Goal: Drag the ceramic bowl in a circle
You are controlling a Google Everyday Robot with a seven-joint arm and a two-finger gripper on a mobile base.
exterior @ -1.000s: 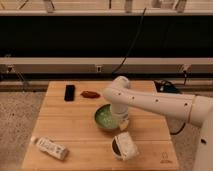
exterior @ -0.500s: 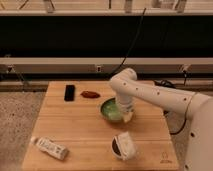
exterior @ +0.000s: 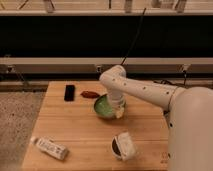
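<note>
The green ceramic bowl (exterior: 104,106) sits upright near the middle of the wooden table (exterior: 75,127); its pale mottled inside shows on the left. My white arm reaches in from the right and bends down over the bowl. My gripper (exterior: 118,111) is at the bowl's right rim, with its tip down at the bowl's edge. The arm's wrist hides the right part of the bowl.
A white cup (exterior: 122,146) with a dark inside lies at the table's front right. A white bottle (exterior: 50,147) lies at the front left. A black flat object (exterior: 69,92) and a small reddish-brown item (exterior: 90,94) lie at the back, left of the bowl.
The bowl and my gripper have moved toward the back and slightly left over the last second. The other objects have not moved.
</note>
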